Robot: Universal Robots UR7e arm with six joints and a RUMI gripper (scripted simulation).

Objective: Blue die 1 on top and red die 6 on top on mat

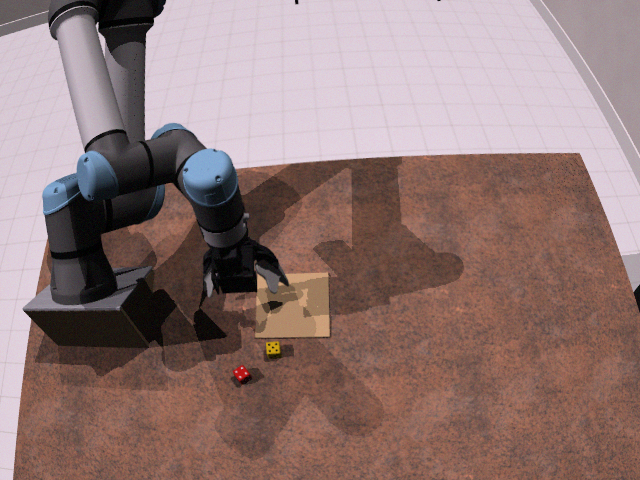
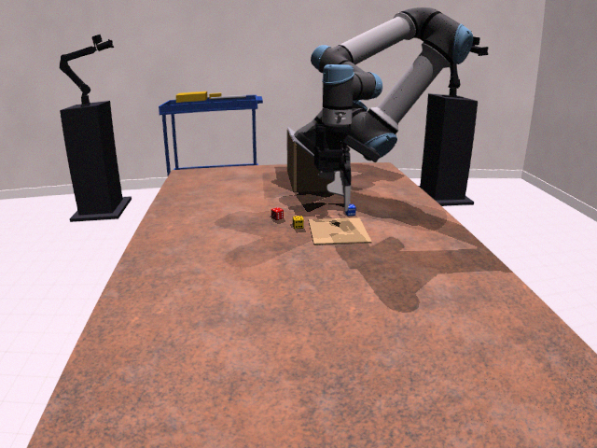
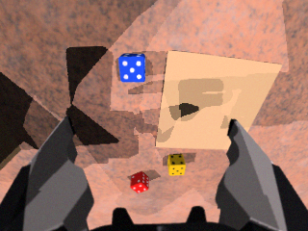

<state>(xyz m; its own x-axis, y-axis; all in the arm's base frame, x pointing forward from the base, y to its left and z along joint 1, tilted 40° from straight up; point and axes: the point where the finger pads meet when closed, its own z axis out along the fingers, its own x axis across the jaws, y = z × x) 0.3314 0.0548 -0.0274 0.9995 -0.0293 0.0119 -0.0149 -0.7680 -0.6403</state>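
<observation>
The blue die point(image 2: 351, 210) point(image 3: 132, 67) shows 5 on top. It sits on the table left of the mat point(image 1: 317, 328) point(image 2: 340, 238) point(image 3: 260, 82) in the wrist view and is hidden behind the gripper in the top view. The red die point(image 1: 241, 373) point(image 2: 277, 213) point(image 3: 140, 182) is turned at an angle on the table, off the mat, its top seemingly 4. The yellow die point(image 1: 272, 349) point(image 2: 298, 222) point(image 3: 176, 165) shows 5 on top, just off the mat's lower edge in the top view. My gripper point(image 1: 242, 290) point(image 2: 341, 200) point(image 3: 152, 118) is open and empty, above the table near the mat's left part.
The robot's box-shaped base block point(image 1: 98, 325) point(image 2: 308, 171) stands at the left in the top view. Arm shadows cross the table and mat. A blue cart point(image 2: 209, 105) and two black pedestals point(image 2: 91, 159) point(image 2: 449, 149) stand beyond the table.
</observation>
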